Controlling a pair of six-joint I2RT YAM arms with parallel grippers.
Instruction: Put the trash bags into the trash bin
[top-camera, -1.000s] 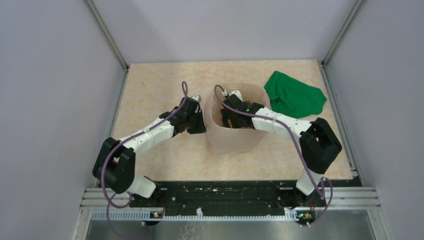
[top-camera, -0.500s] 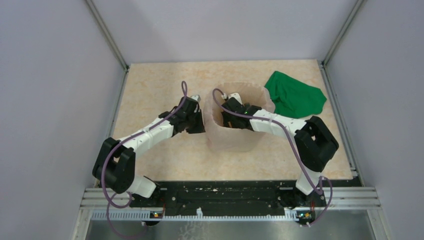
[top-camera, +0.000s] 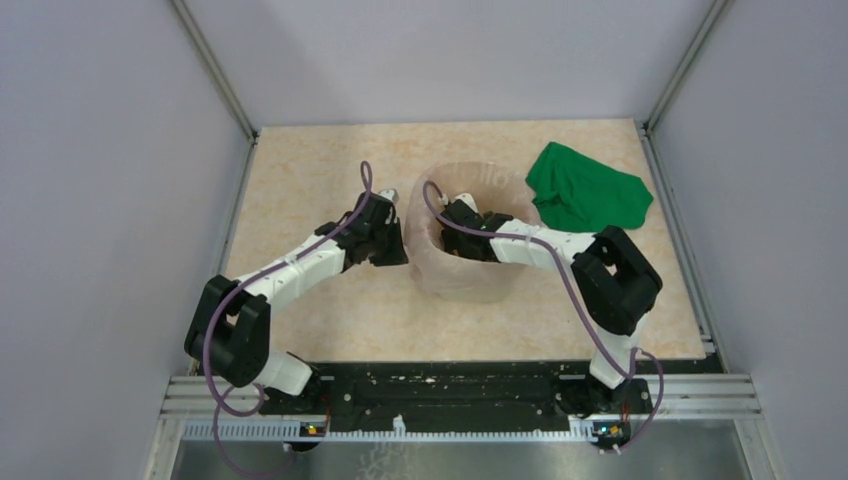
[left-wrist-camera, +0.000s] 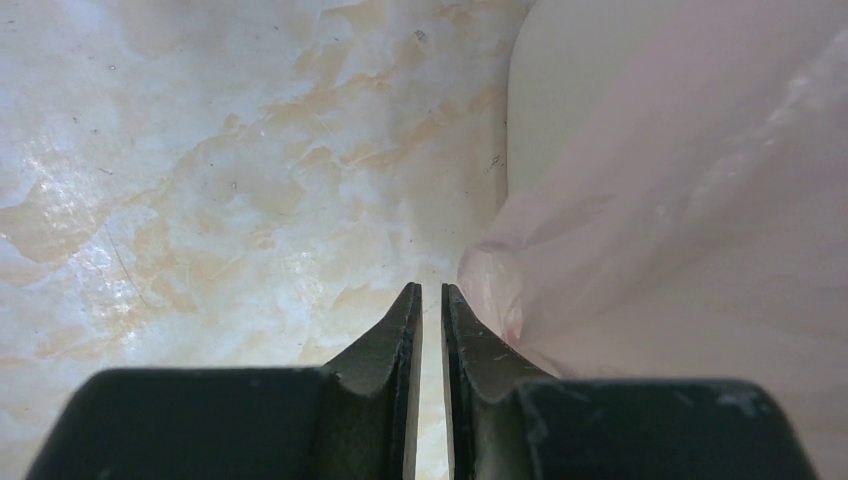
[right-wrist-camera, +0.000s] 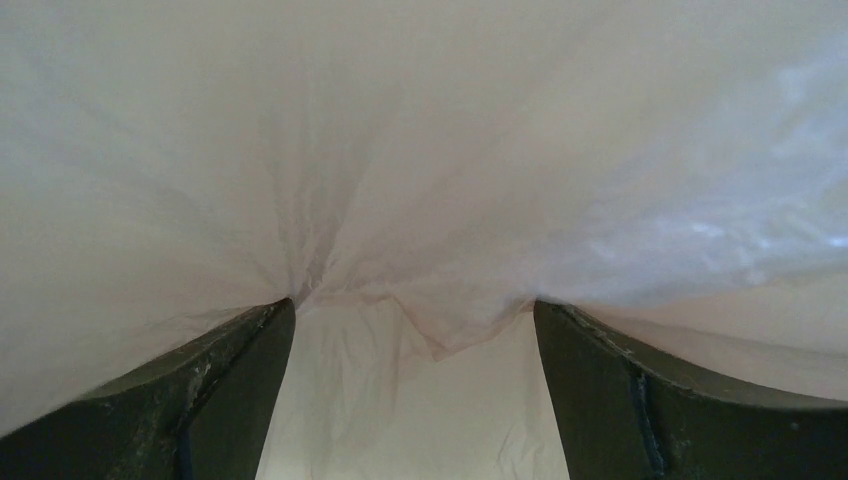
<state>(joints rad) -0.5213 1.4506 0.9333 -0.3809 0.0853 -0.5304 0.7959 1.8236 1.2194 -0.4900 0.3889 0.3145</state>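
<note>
The cream-beige trash bin (top-camera: 462, 285) stands mid-table with the pale-pink trash bag (top-camera: 480, 172) spread over its mouth and down its walls. My right gripper (top-camera: 458, 228) reaches inside the bin. In the right wrist view it (right-wrist-camera: 413, 305) is open wide, and the bag film (right-wrist-camera: 420, 150) lies stretched over both fingertips. My left gripper (top-camera: 398, 245) sits just outside the bin's left wall. In the left wrist view it (left-wrist-camera: 430, 290) is shut to a thin slit with only table showing through. The bag (left-wrist-camera: 680, 200) bulges against its right finger, below the bare bin wall (left-wrist-camera: 540, 110).
A crumpled green cloth (top-camera: 585, 195) lies on the table just right of and behind the bin. Grey enclosure walls stand on the left, back and right. The black mounting rail (top-camera: 450, 385) runs along the near edge.
My right arm has pushed deeper into the bin, its elbow swinging in. The bag's mouth has spread wider toward the back. My left gripper has hardly moved.
</note>
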